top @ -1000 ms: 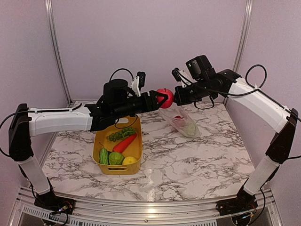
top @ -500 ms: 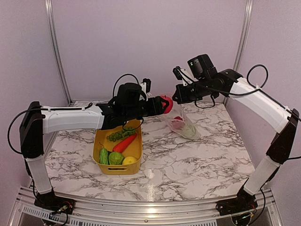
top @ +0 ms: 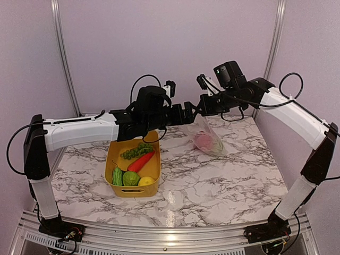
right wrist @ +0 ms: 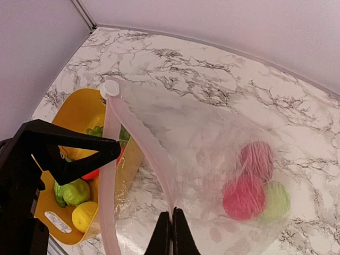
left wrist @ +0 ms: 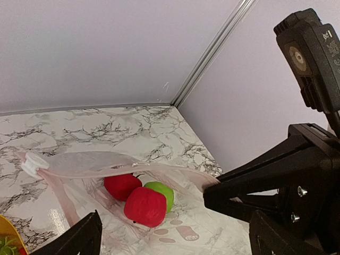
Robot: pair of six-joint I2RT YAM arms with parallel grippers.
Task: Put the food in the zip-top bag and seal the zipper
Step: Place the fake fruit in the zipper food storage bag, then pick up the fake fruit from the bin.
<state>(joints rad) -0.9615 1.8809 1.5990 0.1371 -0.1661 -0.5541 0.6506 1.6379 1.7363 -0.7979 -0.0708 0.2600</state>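
The clear zip-top bag (top: 208, 141) hangs tilted with its bottom on the marble table. My right gripper (top: 201, 108) is shut on its mouth edge, seen pinched in the right wrist view (right wrist: 172, 213). The zipper strip (right wrist: 142, 144) gapes open. Inside lie a red tomato (left wrist: 120, 185), a pink-red ball (left wrist: 145, 206) and a green round (left wrist: 161, 192). My left gripper (top: 187, 112) is open and empty just above the bag's mouth; in its wrist view (left wrist: 175, 226) the jaws straddle the opening. The other food lies in the yellow bin (top: 114, 155).
The yellow bin holds a grape bunch (top: 135, 151), an orange-red carrot (top: 141, 161), green rounds (top: 124, 177) and a yellow lemon (top: 145, 181). It stands left of the bag. The two grippers are close together over the bag's mouth. A wall corner post (left wrist: 212, 50) stands behind.
My left gripper moved right over the bag's mouth with the red ball and opened. The ball now lies inside the bag. The right gripper kept hold of the bag's edge.
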